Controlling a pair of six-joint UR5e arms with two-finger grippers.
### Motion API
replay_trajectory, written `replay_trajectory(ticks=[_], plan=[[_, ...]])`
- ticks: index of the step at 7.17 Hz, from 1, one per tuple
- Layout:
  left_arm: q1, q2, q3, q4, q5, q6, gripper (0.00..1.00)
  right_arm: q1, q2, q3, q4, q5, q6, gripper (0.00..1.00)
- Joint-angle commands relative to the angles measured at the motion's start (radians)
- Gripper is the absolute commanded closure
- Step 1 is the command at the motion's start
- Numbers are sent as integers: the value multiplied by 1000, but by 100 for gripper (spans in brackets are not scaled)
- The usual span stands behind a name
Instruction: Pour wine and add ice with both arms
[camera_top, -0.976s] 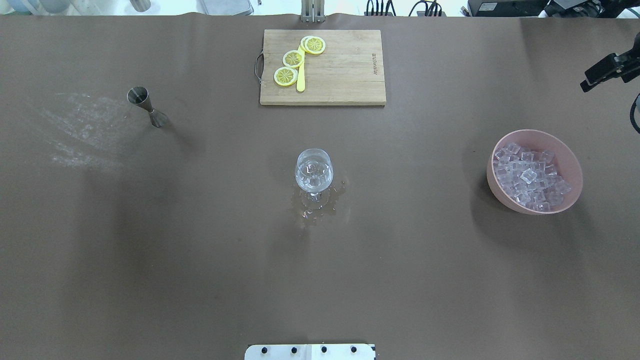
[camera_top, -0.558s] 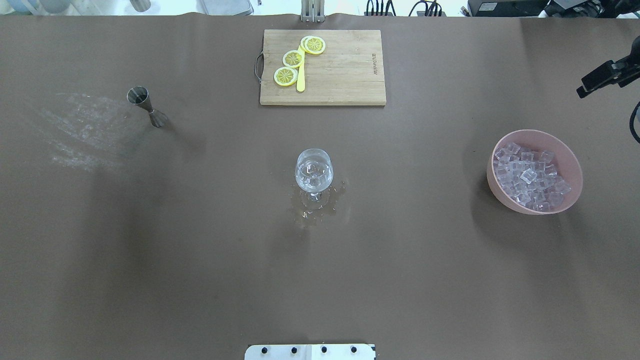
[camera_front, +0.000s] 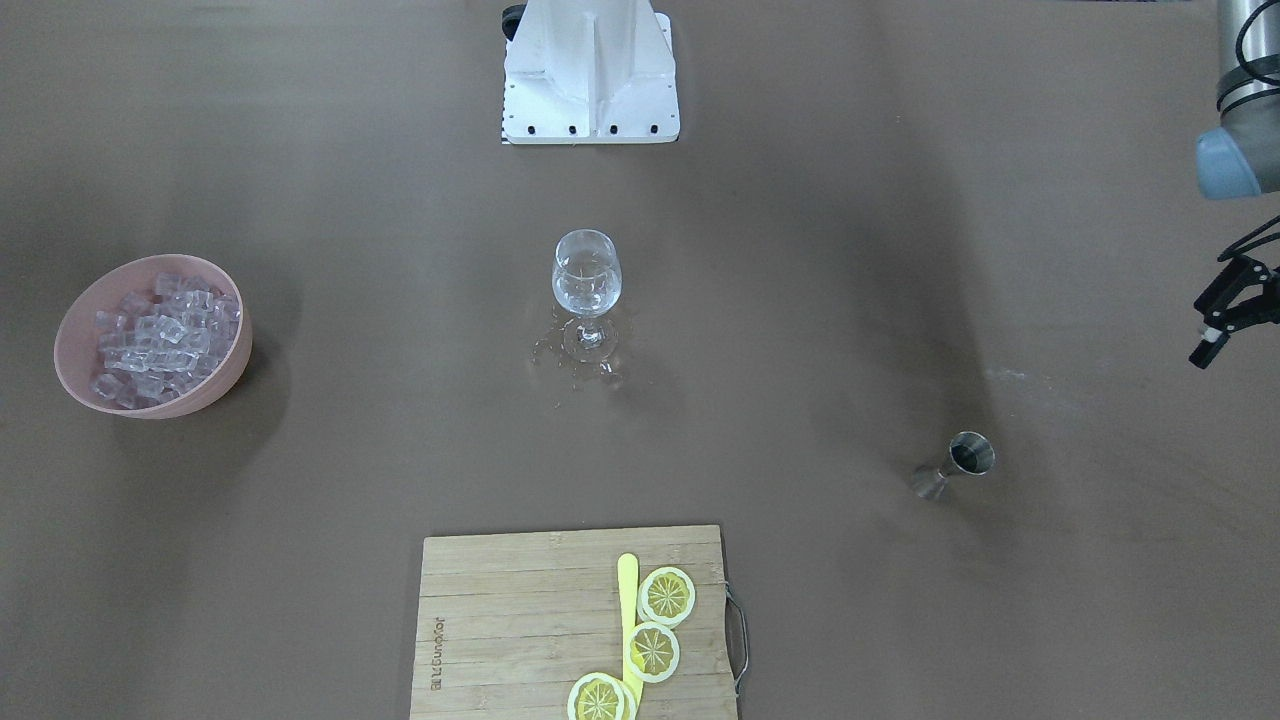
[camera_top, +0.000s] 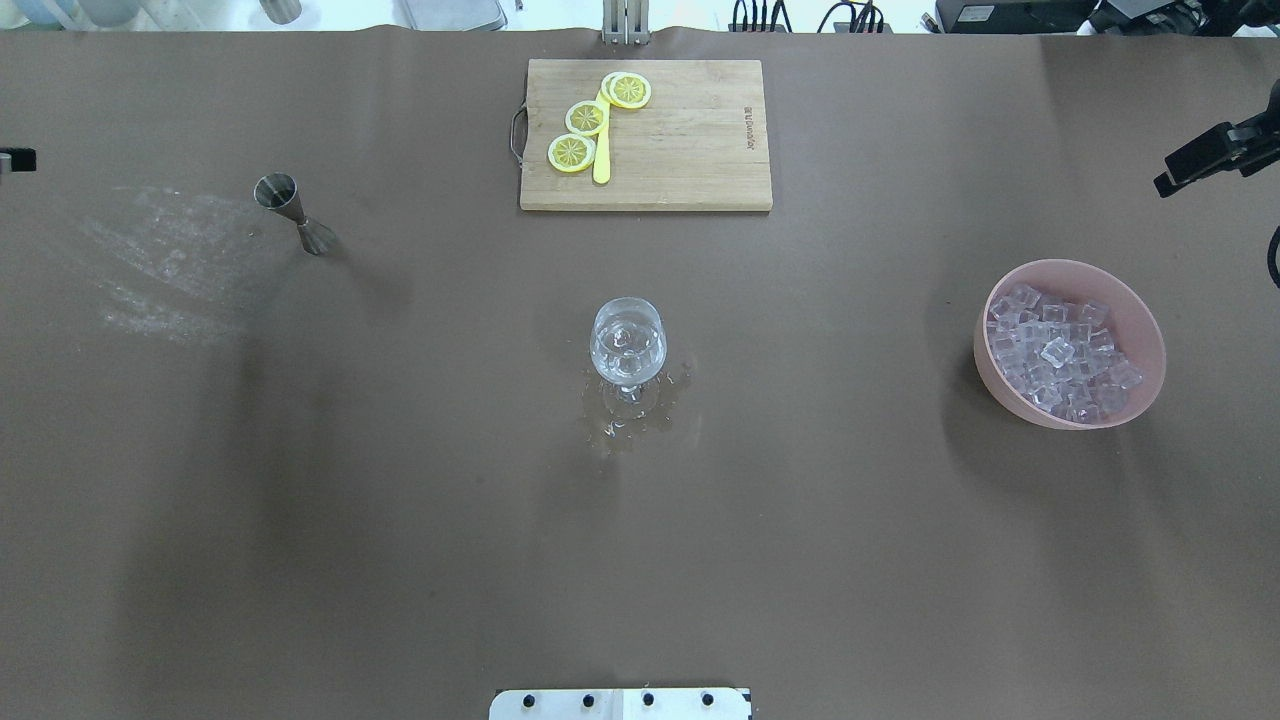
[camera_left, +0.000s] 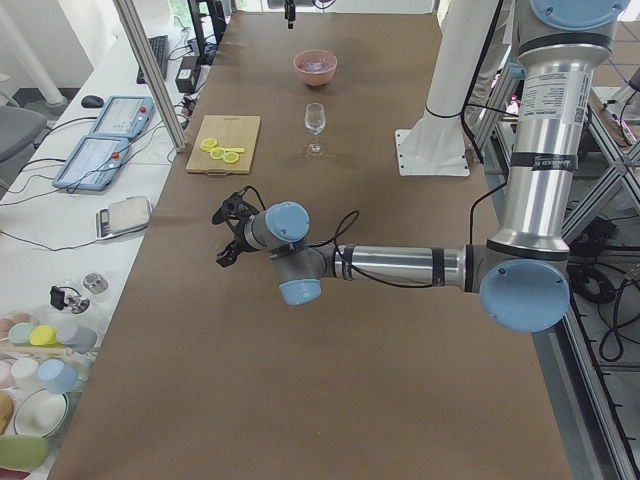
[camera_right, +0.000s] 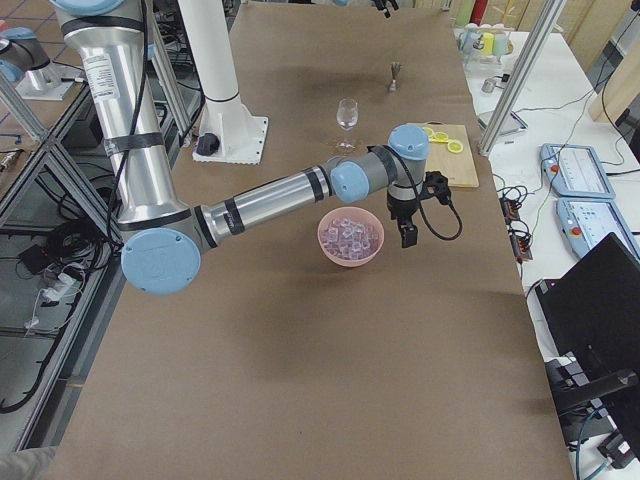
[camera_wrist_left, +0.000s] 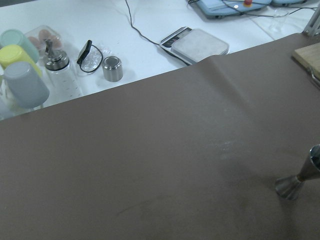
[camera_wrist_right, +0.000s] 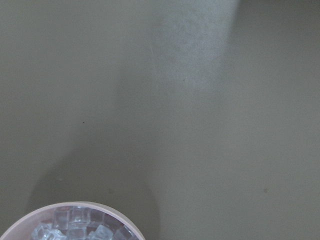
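A clear wine glass (camera_top: 627, 343) stands upright mid-table, also in the front view (camera_front: 587, 278). It holds clear wine and what look like a few ice cubes. Spilled liquid (camera_top: 632, 412) lies around its foot. A pink bowl (camera_top: 1148, 330) full of ice (camera_top: 1058, 352) sits to the right. A steel jigger (camera_top: 295, 212) stands at the left. My left gripper (camera_front: 1222, 315) hovers empty over the table's left part, jaws apart, also in the left side view (camera_left: 228, 235). My right gripper (camera_top: 1195, 165) hovers empty behind the bowl, jaws apart (camera_right: 420, 212).
A wooden cutting board (camera_top: 690, 150) with three lemon slices (camera_top: 586, 118) and a yellow knife (camera_top: 601, 150) lies at the far middle. The white base block (camera_top: 620, 704) is at the near edge. A pale smear (camera_top: 160, 255) marks the cloth near the jigger.
The right gripper has shifted slightly at the right edge of the overhead view. A black tip of the left gripper has come into view at its left edge. The objects have not moved.
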Motion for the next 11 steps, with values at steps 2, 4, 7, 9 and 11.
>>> replay_trajectory(ticks=[2,4,7,9,11], plan=[[131,-16,22,-75,134,-66,3,-4,-15,12,3,-3,63,0],[231,-12,22,-113,295,-81,3,-7,-6,7,3,-6,63,1],[370,27,32,-215,401,-147,3,-16,-5,6,22,-45,63,1],[484,-68,112,-214,558,-144,3,-16,-5,4,23,-45,63,1],[485,-134,172,-202,561,-135,3,-16,-5,3,23,-49,63,1]])
